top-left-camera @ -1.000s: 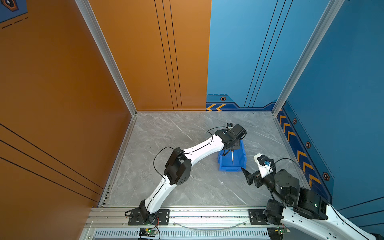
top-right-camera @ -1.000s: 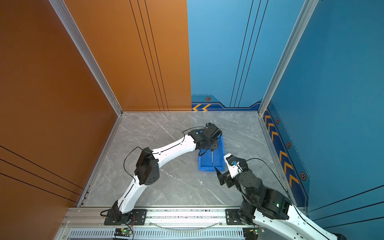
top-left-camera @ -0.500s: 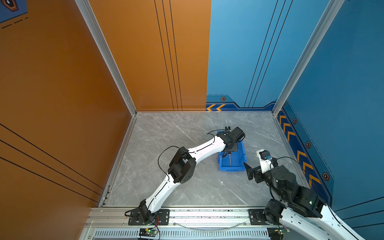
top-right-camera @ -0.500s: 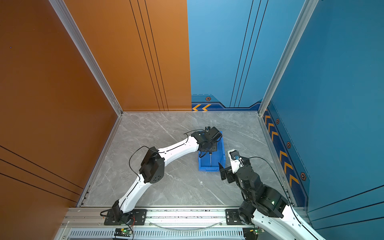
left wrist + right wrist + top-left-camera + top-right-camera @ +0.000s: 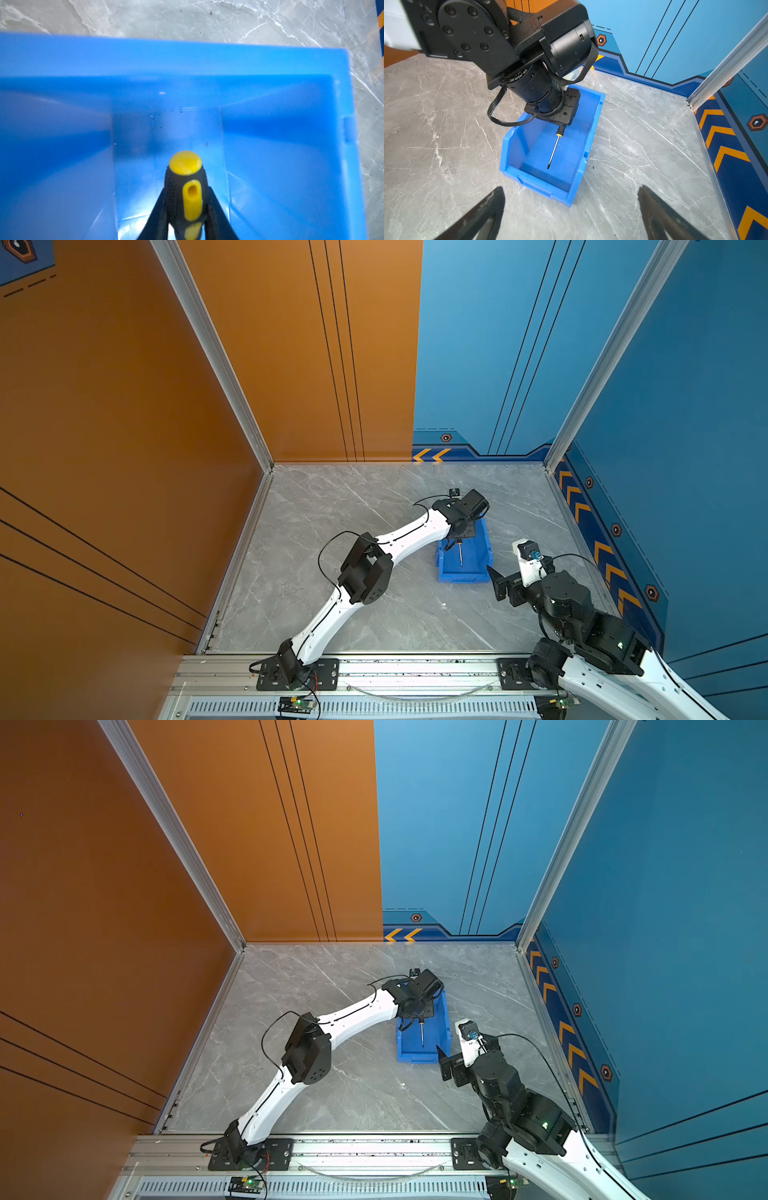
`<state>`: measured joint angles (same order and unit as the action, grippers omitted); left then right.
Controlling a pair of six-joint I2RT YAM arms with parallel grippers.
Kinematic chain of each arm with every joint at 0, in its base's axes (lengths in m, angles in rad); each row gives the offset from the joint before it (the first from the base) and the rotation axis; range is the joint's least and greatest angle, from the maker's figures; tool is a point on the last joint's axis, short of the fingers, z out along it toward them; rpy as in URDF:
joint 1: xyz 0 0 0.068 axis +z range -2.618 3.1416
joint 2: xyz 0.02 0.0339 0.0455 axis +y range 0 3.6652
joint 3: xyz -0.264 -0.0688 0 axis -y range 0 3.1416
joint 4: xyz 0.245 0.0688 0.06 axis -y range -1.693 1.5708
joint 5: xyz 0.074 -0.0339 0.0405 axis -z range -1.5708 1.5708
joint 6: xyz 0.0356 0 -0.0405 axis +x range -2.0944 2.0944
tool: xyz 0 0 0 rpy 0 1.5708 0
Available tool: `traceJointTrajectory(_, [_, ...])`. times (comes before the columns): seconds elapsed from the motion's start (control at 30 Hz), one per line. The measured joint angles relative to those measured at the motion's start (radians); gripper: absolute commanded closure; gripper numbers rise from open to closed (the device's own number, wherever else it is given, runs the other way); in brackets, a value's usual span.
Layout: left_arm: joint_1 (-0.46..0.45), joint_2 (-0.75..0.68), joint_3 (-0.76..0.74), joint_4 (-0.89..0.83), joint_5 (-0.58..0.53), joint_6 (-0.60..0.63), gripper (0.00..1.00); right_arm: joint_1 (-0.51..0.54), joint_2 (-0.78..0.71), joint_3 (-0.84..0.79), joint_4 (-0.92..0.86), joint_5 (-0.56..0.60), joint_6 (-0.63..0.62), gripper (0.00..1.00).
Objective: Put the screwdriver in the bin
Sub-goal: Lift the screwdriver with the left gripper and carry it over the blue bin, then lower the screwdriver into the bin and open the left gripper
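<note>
In both top views, the screwdriver (image 5: pixel 460 556) is seen between the walls of the bin (image 5: pixel 463 578), which is set on the right side of the bench (image 5: pixel 353 506). Its handle is held at the far end by the left jaws. Its thin shaft is pointed toward the near, low wall. Its long side is lined up with the bin's long side, likely so that it fits when let go.

In the left wrist view, the left jaws are seen shut tight on the black-and-yellow handle, one on each side, above the blue floor.

In the right wrist view, the tip is pointed down and near. Whether the floor is touched cannot be told. The right jaws are spread wide and nothing is held. They are placed just near of the bin, likely out of the way.
</note>
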<state>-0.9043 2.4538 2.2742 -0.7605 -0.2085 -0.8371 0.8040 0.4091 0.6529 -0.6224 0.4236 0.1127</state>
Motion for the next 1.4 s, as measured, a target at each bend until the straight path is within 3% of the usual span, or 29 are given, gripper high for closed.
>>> traceJointTrajectory(0.47, [-0.002,0.0,0.0,0.0,-0.016,0.003,0.65,0.0,-0.024,-0.009,0.0,0.001,0.0,0.0])
traceJointTrajectory(0.97, [-0.002,0.0,0.0,0.002,-0.037,0.011,0.59,0.0,-0.054,-0.014,0.001,0.02,-0.001,0.0])
traceJointTrajectory(1.17, [-0.006,-0.004,0.0,0.001,-0.049,0.042,0.5,0.0,-0.059,-0.015,0.001,0.028,0.0,0.0])
traceJointTrajectory(1.4, [-0.028,-0.076,0.0,0.001,-0.084,0.08,0.46,0.0,-0.077,-0.016,0.0,0.035,0.0,0.0])
